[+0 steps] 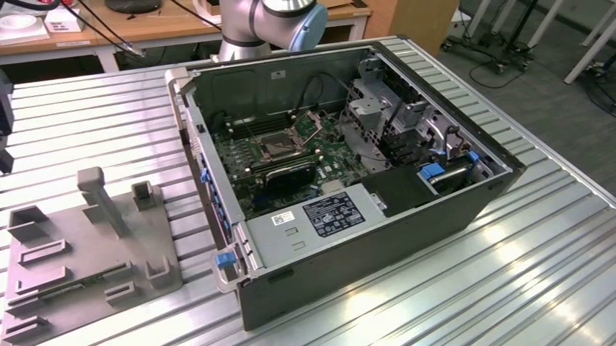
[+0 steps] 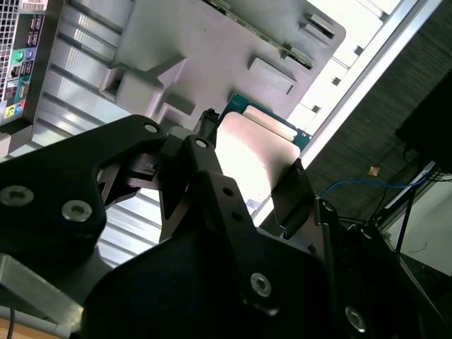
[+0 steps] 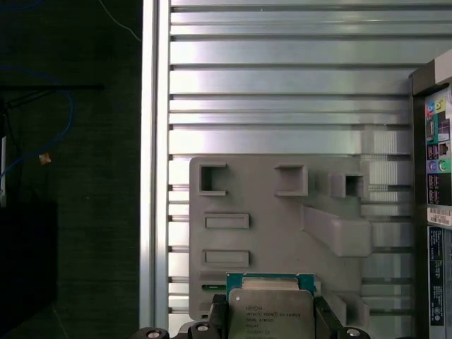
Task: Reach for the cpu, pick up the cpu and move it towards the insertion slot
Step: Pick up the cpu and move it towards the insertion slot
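Robot arm's black two-fingered claw (image 2: 251, 166) is clamped on the cpu (image 3: 270, 312), a thin square chip with a silvery metal face and green rim, held over the grey plastic fixture plate (image 3: 282, 226) near an edge of the ribbed aluminium counter (image 1: 500, 274). Inside the open black computer case (image 1: 385, 238), the insertion slot (image 1: 279, 148), a dark metal-framed square socket, sits on the green motherboard (image 1: 241, 155). Small print marks the chip's face; a white label (image 1: 327, 213) sits on the grey metal box (image 1: 279, 241).

The exterior view looks down from afar on counter (image 1: 500, 274) and fixture plate (image 1: 97, 245); both wrist views (close in) face that plate past the pincer (image 3: 270, 316) (image 2: 253, 150) gripping the cpu (image 3: 270, 300) (image 2: 263, 141).
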`<state>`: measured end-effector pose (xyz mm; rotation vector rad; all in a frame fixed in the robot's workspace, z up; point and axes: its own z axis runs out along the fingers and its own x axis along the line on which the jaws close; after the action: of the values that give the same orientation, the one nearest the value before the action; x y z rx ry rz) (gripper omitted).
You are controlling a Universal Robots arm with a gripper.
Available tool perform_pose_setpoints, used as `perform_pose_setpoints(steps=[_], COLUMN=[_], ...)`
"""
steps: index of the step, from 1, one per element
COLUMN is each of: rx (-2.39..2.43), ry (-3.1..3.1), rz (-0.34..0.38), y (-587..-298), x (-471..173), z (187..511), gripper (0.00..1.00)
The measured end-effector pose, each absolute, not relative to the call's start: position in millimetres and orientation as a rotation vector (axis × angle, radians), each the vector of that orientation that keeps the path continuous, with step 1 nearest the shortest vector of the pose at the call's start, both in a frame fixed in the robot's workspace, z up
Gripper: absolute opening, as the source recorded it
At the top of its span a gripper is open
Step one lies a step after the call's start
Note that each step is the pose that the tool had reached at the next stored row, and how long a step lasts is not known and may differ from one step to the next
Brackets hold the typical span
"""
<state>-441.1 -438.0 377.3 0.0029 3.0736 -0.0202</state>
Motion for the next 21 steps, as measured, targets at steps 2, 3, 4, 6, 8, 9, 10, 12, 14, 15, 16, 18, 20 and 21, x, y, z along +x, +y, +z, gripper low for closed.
perform_pose_setpoints(steps=[2, 3, 4, 6, 8, 9, 10, 12, 14, 15, 16, 18, 20, 21], rx=[0.003, 0.003, 0.003, 0.003, 0.003, 0.003, 0.003, 0.003, 0.003, 0.003, 0.003, 0.003, 0.003, 0.003], ry=[3.074, 3.074, 3.074, 3.074, 3.074, 3.074, 3.074, 3.074, 3.074, 3.074, 3.074, 3.074, 3.074, 3.074], rz=[-0.020, -0.020, -0.020, -0.020, -0.020, -0.020, -0.020, -0.020, -0.020, -0.020, -0.020, -0.020, -0.020, -0.020], y=[-438.0, -438.0, -438.0, -438.0, -438.0, -438.0, -438.0, -438.0, -437.9, -438.0, -438.0, -437.9, -438.0, -438.0], x=[-440.5, -440.4, -440.3, -439.8, -439.5, -438.6, -437.9, -437.7, -437.4, -436.6, -436.0, -435.8, -435.5, -435.4], z=[377.3, 377.3, 377.3, 377.2, 377.2, 377.1, 377.0, 376.9, 376.8, 376.8, 376.7, 376.7, 376.6, 376.7], gripper=[0.55, 0.55, 0.55, 0.55, 0.55, 0.55, 0.55, 0.55, 0.55, 0.55, 0.55, 0.55, 0.55, 0.55])
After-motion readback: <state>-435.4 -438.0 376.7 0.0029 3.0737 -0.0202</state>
